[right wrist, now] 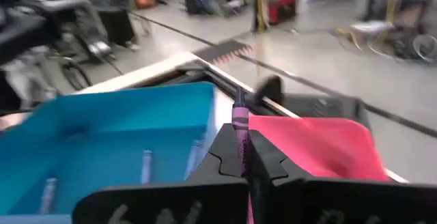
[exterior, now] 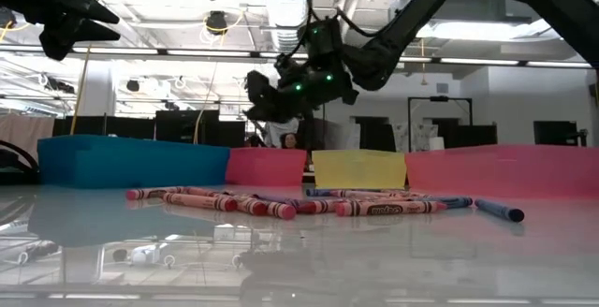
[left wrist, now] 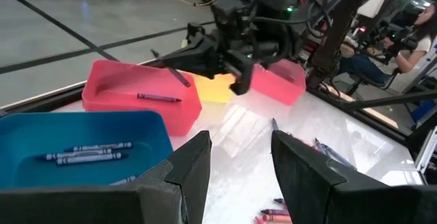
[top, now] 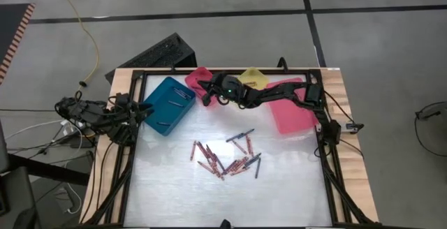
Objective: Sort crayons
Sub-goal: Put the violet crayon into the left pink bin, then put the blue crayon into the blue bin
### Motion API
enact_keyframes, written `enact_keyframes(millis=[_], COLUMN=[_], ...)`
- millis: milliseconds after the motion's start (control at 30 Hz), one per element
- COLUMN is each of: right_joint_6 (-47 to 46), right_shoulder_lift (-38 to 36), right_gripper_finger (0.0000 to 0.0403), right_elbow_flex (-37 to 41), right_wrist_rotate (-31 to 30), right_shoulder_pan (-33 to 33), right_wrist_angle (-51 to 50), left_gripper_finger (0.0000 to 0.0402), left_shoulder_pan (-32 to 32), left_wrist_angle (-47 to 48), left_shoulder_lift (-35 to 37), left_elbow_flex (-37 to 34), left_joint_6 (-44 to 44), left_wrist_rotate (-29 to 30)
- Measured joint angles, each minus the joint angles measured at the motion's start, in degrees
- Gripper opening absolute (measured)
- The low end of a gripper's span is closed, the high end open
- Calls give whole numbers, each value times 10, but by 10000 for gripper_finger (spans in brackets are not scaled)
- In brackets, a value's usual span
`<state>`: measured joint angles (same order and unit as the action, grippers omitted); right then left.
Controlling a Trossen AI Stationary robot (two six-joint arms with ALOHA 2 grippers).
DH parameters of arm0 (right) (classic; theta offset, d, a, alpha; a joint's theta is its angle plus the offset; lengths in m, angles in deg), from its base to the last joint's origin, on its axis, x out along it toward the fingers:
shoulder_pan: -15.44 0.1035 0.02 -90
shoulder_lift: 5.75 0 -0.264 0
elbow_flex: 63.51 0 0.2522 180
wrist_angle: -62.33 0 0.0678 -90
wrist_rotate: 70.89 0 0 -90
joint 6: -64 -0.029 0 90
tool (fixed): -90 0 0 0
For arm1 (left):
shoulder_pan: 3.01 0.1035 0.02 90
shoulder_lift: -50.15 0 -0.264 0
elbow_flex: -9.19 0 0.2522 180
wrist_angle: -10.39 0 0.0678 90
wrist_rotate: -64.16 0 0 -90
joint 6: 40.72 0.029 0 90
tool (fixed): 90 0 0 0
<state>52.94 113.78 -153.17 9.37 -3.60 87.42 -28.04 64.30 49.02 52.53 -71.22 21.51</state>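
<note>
The right claw (right wrist: 240, 157) hangs above the small pink bin (top: 200, 77), clamped on one purple crayon (right wrist: 240, 118). Another crayon (left wrist: 159, 98) lies inside that bin. The crayon pile (top: 225, 159) sits on the counter (top: 279, 187), nearer than the bin. The left claw (left wrist: 239, 157) waits beside the teal bin (top: 167, 104), fingers apart.
</note>
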Motion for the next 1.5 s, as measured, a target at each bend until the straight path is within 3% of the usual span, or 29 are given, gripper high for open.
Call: enact_keyframes(millis=[167,433,700,900,1200,1367,1500], right_joint_6=[-14,-26,-21,26,115,115,117], right_shoulder_lift=[-1,-2,-57,-161,-321,-343,-328], right_gripper_finger=[27,96,109,109,109,109,109], right_elbow_flex=[-14,-15,-15,-15,-15,-15,-9], right_wrist_rotate=[-21,-19,49,102,111,111,111], right_shoulder_pan=[-11,-20,-19,-5,36,72,111], right_wrist_angle=[-69,-75,-104,-270,-603,-741,-787], left_gripper_finger=[145,145,145,145,145,145,145], left_shoulder_pan=[0,0,0,0,0,0,0], left_wrist_angle=[0,-1,0,0,1,3,3], left_shoulder_lift=[0,0,0,0,0,0,0], left_elbow_flex=[0,0,0,0,0,0,0], left_joint_6=[0,0,0,0,0,-2,-2], left_wrist_rotate=[0,1,2,1,0,0,0])
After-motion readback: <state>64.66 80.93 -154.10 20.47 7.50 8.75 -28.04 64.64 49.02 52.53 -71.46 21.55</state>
